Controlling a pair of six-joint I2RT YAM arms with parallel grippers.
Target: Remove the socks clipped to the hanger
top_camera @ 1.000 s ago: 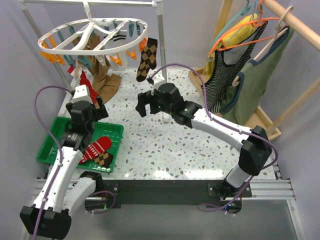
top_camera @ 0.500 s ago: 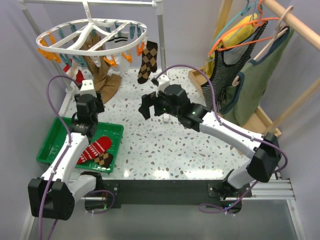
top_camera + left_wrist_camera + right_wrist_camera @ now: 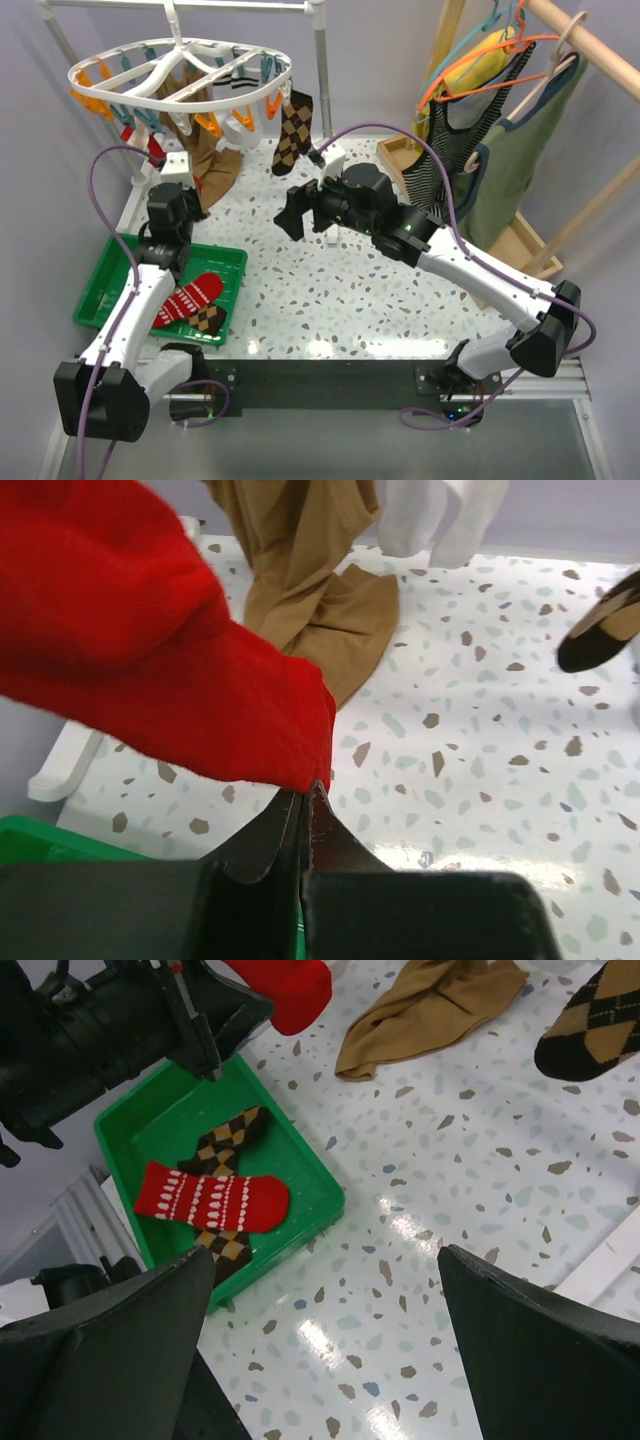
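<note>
The white oval hanger (image 3: 180, 68) hangs at the back left with orange and teal clips. Clipped to it are a red sock (image 3: 153, 148), tan socks (image 3: 205, 160), a white striped sock (image 3: 236, 74) and an argyle sock (image 3: 292, 130). My left gripper (image 3: 164, 162) is raised under the hanger. In the left wrist view it (image 3: 308, 792) is shut, pinching the bottom tip of the red sock (image 3: 130, 630). My right gripper (image 3: 295, 215) hovers open over mid-table; in its own view it (image 3: 325, 1290) holds nothing.
A green tray (image 3: 110, 272) at the front left holds a red patterned sock (image 3: 190, 297) and an argyle sock (image 3: 210, 318). A white rack post (image 3: 322, 90) stands behind the right gripper. A wooden rack (image 3: 590, 60) with garments on wire hangers fills the right side.
My left gripper moved from over the tray to the hanging red sock and went from open to shut on its tip. The hanger swung slightly left. The right arm shifted a little right.
</note>
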